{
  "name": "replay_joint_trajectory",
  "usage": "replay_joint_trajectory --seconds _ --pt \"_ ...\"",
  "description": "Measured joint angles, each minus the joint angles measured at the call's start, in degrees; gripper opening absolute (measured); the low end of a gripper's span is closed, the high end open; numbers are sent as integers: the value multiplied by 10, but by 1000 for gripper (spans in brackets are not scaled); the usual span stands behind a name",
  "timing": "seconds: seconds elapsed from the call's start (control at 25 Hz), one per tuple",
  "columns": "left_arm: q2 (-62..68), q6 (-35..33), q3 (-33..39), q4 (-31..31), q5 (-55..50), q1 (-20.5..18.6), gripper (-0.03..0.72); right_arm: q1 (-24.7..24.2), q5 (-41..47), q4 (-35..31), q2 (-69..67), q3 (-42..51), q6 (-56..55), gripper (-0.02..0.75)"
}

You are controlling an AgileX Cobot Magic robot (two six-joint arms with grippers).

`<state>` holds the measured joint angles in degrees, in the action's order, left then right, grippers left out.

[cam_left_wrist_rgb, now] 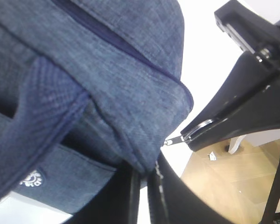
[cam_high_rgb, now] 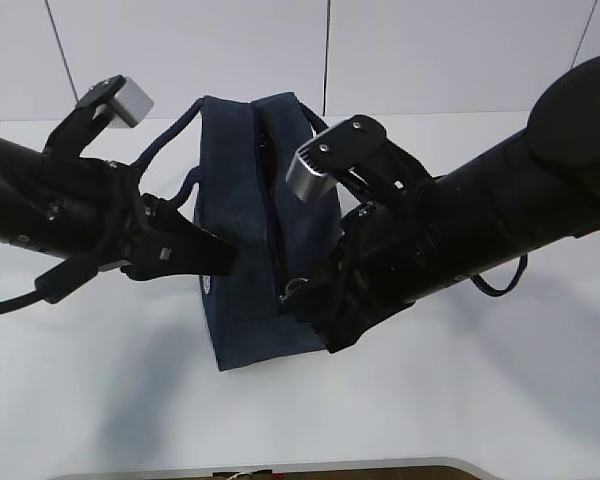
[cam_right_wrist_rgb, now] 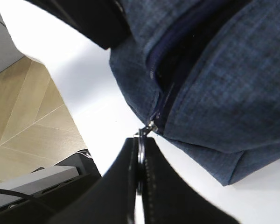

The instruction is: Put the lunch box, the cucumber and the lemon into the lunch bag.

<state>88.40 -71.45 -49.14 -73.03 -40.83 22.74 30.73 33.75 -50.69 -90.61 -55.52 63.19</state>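
Lunch bag (cam_high_rgb: 250, 220) stood on counter (cam_high_rgb: 460, 400), contents hidden. Fabric pinched by left fingers (cam_left_wrist_rgb: 142, 186); zipper ring (cam_right_wrist_rgb: 141, 144) pinched by right fingers (cam_right_wrist_rgb: 140, 186).

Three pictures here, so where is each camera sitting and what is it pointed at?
Exterior view: in front, looking down at a slant at the lunch bag; both arms show.
Left wrist view: on the left arm, close against the bag's end; the left claw pinches fabric.
Right wrist view: on the right arm, facing the zipper end; the right claw grips the ring pull.
All views share the bag.
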Motion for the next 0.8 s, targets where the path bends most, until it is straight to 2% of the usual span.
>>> replay_joint_trajectory --seconds 0.16,0.48,0.8 --pt "0 0 0 1 0 0 -10 0 7 14 0 -5 -9 5" --pt "0 0 0 3 0 0 -10 0 46 111 0 -60 -84 5" --pt "0 0 0 3 0 0 -10 0 103 174 0 -115 -178 5"
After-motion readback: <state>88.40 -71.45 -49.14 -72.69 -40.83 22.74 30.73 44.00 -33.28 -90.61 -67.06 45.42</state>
